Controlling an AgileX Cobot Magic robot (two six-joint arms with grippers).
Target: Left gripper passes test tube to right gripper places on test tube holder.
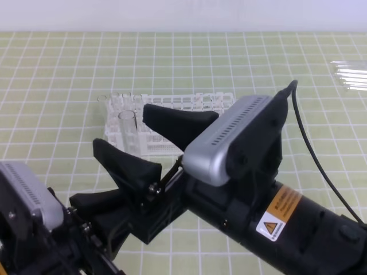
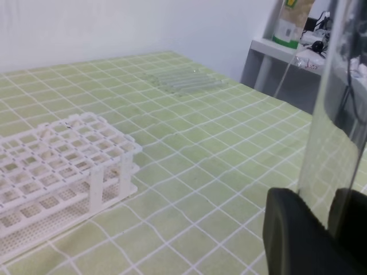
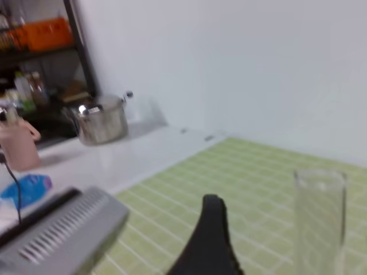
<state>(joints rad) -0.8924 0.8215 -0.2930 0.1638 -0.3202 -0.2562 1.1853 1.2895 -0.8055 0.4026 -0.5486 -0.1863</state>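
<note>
A: Looking down from the high view, we see the right claw (image 1: 135, 137) reaching across the middle, its two black fingers (image 1: 178, 123) spread wide with the test tube (image 1: 127, 129) standing upright in the gap between them.

B: Agreed, those jaws are apart. We cannot tell from that view whether either finger touches the glass.

A: And the left claw (image 2: 318, 226)? In the left wrist view we see two black fingertips (image 2: 287, 229) low in the frame, with the tube rising straight up between them.

B: It looks pinched there, the glass seated between the pads and running up out of the frame. In the high view the left arm shows only at the lower left corner, its tips hidden behind the right arm.

A: So the tube is off the desk (image 1: 57, 86), held upright by the left claw, just in front of the test tube holder (image 1: 189, 103).

B: Yes. We see the white rack lying on the green checked desk beyond the claws, and several clear tubes (image 1: 117, 103) stand at its left end.

A: The right wrist view shows the tube's open rim at the lower right, one dark fingertip beside it but apart.

B: We also make out a bundle of spare glass tubes (image 1: 351, 75) lying at the far right edge of the desk, well apart from the rack.
</note>
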